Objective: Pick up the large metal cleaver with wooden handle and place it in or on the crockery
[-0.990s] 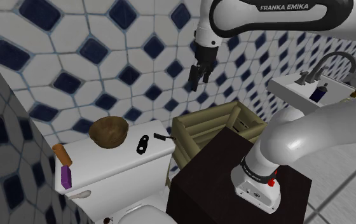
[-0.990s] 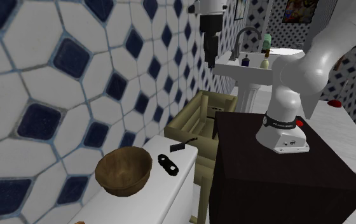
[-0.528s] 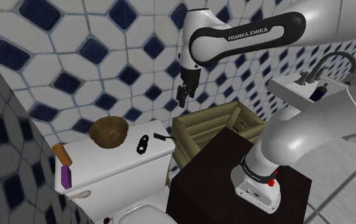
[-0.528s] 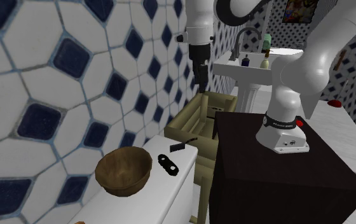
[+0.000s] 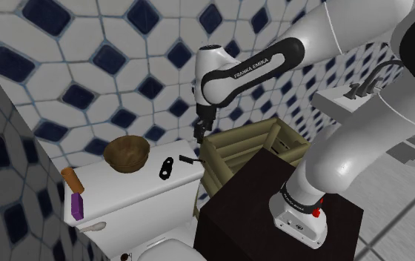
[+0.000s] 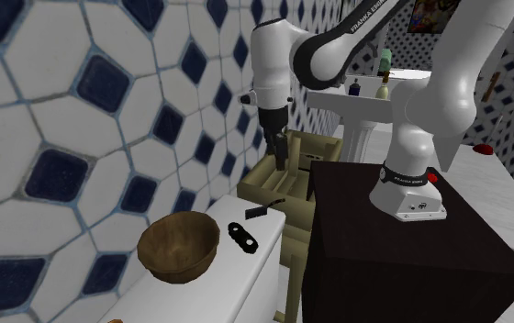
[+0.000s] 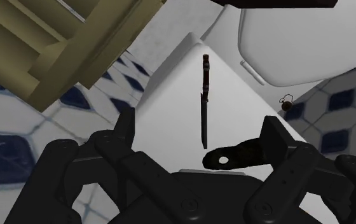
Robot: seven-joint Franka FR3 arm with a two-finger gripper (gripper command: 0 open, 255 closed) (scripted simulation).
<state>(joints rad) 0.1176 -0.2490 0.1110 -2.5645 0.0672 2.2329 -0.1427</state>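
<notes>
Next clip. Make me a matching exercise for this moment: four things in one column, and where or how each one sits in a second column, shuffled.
Column one
1. cleaver
2. bowl
3. crate
4. gripper

Column two
A. Brown, upright on the white tank lid
B. In the air over the lid's crate-side end, jaws apart
C. Slatted, beside the tank and the dark stand
D. Dark, standing on its edge on the lid next to a black object with a hole

Pairs: 1-D, 2-A, 3-C, 4-B
</notes>
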